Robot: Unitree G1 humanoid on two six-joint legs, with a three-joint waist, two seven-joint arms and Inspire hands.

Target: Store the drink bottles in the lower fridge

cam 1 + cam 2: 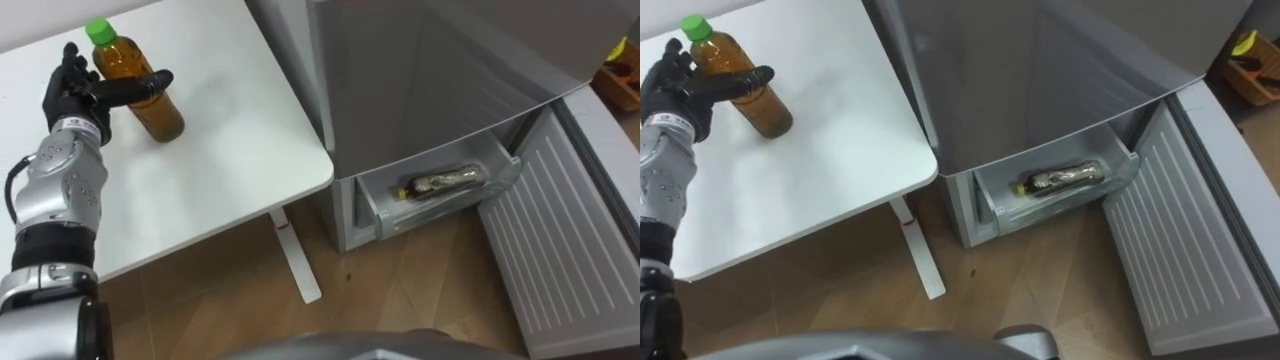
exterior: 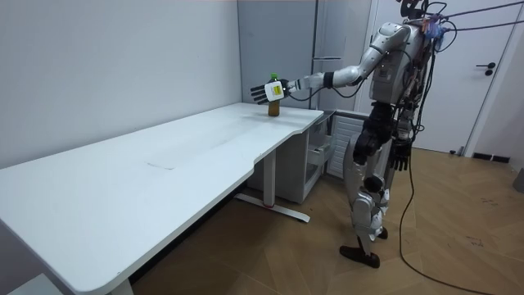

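Note:
An amber drink bottle (image 1: 160, 115) with a green cap stands upright near the far corner of the white table (image 1: 220, 170). My left hand (image 1: 75, 90) is stretched out against it. The thumb lies across the bottle's front and the straight fingers rise beside and behind it, so the hand is open. The room view has the bottle (image 2: 275, 106) and the spread left hand (image 2: 260, 93) at the table's end by the fridge. My right hand (image 2: 399, 156) hangs relaxed at my side. A second bottle (image 1: 440, 183) lies on its side in the lower fridge drawer (image 1: 375, 205).
The grey fridge (image 1: 430, 70) stands right of the table, its lower door (image 1: 560, 250) swung wide open over the wooden floor. I stand upright in front of the fridge. A table leg (image 1: 295, 260) stands between the table and the fridge.

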